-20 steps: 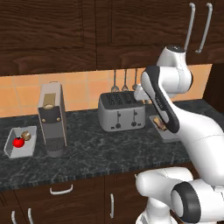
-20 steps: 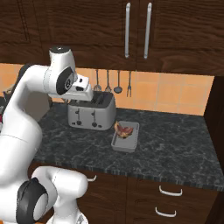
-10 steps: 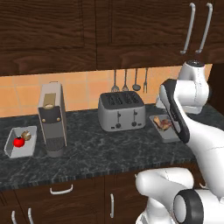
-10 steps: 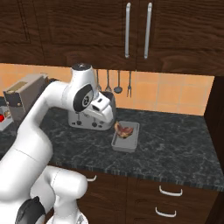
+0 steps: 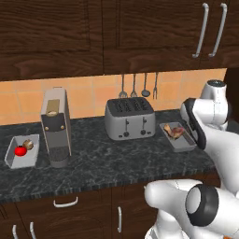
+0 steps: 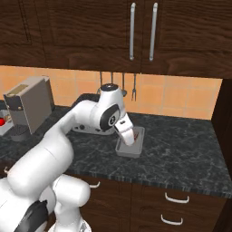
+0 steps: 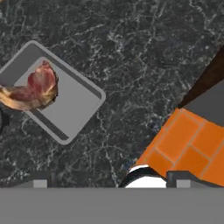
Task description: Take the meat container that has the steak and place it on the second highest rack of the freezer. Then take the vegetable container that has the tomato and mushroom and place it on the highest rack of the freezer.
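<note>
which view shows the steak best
The hand view: the steak lies large and unobstructed in its grey tray, seen from above. The left base view shows it small, right of the toaster. In the right base view the arm's wrist mostly hides it.

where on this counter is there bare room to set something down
Bare stone lies along the front edge of the counter, and right of the steak tray toward the wall. It is crowded between toaster and that tray.
</note>
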Robot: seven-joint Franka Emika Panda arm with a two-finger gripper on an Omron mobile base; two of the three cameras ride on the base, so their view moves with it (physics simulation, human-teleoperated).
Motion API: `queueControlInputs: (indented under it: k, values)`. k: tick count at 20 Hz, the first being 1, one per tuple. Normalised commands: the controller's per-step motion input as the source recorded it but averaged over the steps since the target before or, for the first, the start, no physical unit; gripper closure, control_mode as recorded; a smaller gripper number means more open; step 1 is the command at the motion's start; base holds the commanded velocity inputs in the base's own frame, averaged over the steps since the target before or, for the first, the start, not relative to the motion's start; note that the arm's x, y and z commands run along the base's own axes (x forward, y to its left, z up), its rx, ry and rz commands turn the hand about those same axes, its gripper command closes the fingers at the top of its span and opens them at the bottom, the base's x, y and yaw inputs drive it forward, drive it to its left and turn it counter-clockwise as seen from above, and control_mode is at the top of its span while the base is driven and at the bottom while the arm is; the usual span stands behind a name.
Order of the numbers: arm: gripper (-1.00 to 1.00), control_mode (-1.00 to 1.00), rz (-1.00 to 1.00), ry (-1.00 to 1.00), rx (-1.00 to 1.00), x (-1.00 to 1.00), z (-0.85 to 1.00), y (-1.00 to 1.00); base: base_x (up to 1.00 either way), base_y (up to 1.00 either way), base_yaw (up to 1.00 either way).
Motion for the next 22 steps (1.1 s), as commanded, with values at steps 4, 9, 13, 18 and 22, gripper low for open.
queueControlInputs:
  k: [4, 9, 13, 18, 22]
  values:
    - [-1.0, -1.0, -0.22, 0.01, 0.1, 0.51, -0.49, -0.46, 0.0, 0.0, 0.0]
    - [-1.0, -1.0, -0.15, 0.0, 0.15, 0.39, -0.53, -0.1, 0.0, 0.0, 0.0]
    - [-1.0, -1.0, -0.12, 0.0, 0.08, 0.29, -0.45, 0.0, 0.0, 0.0, 0.0]
    - [-1.0, -1.0, -0.09, 0.02, 0.01, 0.11, -0.49, 0.03, 0.0, 0.0, 0.0]
    - [-1.0, -1.0, -0.07, 0.01, 0.01, 0.25, -0.58, 0.03, 0.0, 0.0, 0.0]
